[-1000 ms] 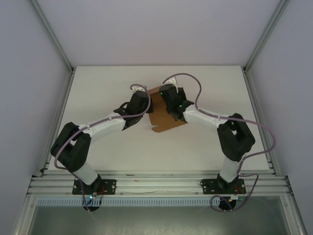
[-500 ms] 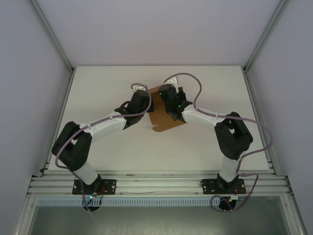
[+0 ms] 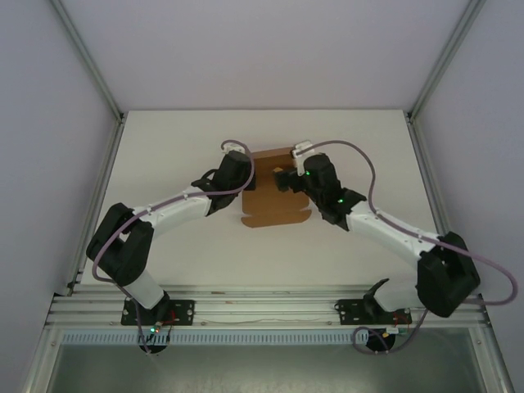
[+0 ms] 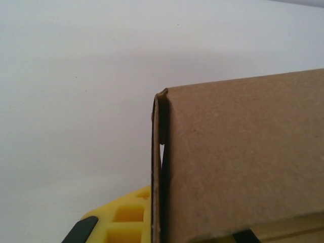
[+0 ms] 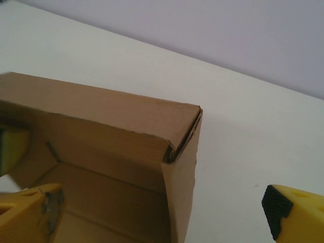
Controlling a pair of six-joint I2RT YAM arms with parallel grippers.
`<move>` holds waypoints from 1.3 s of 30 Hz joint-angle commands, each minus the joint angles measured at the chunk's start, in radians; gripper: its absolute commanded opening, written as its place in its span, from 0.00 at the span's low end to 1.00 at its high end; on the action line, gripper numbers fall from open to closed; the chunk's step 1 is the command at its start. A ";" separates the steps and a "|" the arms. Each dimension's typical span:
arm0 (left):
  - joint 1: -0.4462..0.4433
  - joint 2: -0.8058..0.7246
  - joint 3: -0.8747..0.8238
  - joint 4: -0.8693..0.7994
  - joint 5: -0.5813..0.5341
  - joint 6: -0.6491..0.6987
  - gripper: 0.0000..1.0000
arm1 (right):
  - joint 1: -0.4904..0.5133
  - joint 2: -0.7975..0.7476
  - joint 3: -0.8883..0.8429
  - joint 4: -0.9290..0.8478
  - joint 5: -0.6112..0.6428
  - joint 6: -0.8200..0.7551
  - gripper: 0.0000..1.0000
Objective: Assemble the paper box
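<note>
Right gripper [image 5: 162, 215] spread wide — one finger inside the paper box [image 5: 101, 126], one outside, straddling a raised wall, probably to square it; left gripper [image 3: 248, 176] at the opposite side, perhaps bracing, grip unclear; box sits mid-way across the table [image 3: 164, 147].

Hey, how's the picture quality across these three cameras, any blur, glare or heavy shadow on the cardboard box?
Top external: even, diffuse light, only soft shadows around the plain brown kraft cardboard box, no glare. Left wrist: the cardboard grain is sharp, the yellow finger at the bottom edge soft. Right wrist: the box's corner is fairly crisp, its inside shaded darker, the near yellow fingers blurred.
</note>
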 commanded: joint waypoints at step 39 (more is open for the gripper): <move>-0.145 0.666 0.827 -1.061 -0.243 0.922 0.00 | -0.339 -0.199 -0.064 -0.425 -0.059 0.326 1.00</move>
